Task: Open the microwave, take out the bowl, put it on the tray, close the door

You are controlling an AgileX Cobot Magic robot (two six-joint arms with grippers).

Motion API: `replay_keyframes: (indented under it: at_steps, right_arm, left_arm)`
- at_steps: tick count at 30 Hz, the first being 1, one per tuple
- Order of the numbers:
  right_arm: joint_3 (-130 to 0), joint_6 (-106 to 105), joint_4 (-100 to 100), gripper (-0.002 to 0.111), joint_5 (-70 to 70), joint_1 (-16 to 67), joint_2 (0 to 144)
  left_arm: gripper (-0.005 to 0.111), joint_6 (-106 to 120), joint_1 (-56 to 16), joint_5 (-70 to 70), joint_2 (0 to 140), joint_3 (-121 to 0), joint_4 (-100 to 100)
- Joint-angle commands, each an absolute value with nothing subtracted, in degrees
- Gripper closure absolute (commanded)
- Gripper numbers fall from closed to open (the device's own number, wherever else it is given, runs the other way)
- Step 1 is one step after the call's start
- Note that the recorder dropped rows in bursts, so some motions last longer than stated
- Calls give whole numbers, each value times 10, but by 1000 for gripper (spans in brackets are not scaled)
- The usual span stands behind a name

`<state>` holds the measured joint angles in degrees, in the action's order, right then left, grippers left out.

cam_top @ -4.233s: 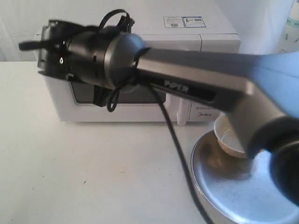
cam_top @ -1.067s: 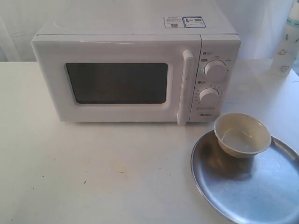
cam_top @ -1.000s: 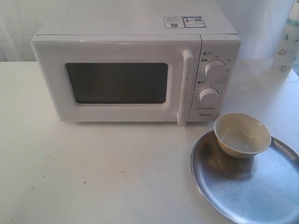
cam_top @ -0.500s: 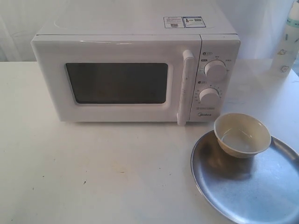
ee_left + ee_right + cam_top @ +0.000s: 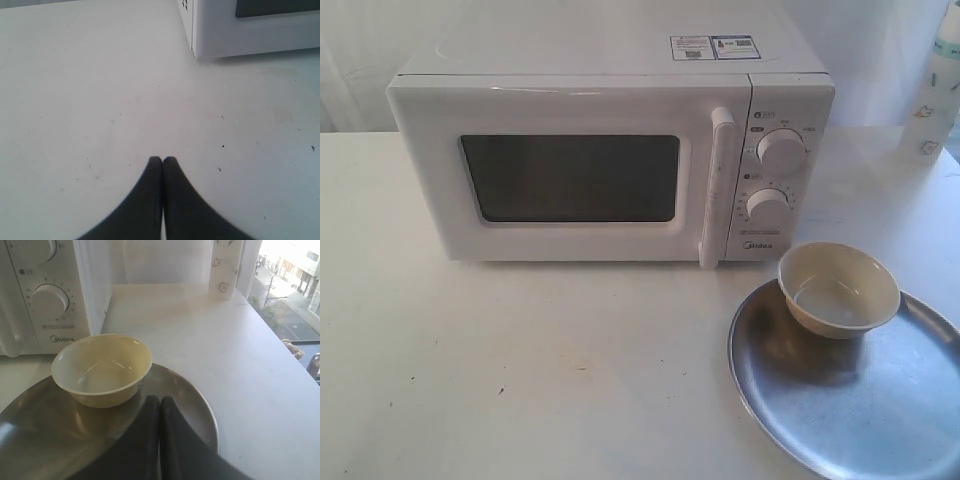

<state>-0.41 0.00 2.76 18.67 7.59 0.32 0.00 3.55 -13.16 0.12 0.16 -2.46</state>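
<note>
Kitchen-like setting: microwave [image 5: 610, 160] on a white counter [image 5: 550, 380] beside a street-facing window [image 5: 286, 292].

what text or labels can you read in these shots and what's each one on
"Midea": on the microwave front, under the lower dial.
Stickers on the microwave's top: print too small to read.
Markings around the lower dial and the upper dial: too blurred to read.
White container: small drawings, including a heart; no readable words.

bowl [image 5: 838, 288] on tray [image 5: 840, 410], right of microwave [image 5: 610, 150]
</note>
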Motion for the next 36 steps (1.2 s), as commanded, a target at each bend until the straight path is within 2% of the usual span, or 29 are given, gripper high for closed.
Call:
replay_keyframes:
  at_steps: [1,36]
  right_arm:
    - [0,20,30,108,183,67,0]
    - [0,-11,30,108,184,67,0]
  left_arm:
    - [107,0,33,-133,0,0,-30]
    - [107,0,33,-133,0,0,-30]
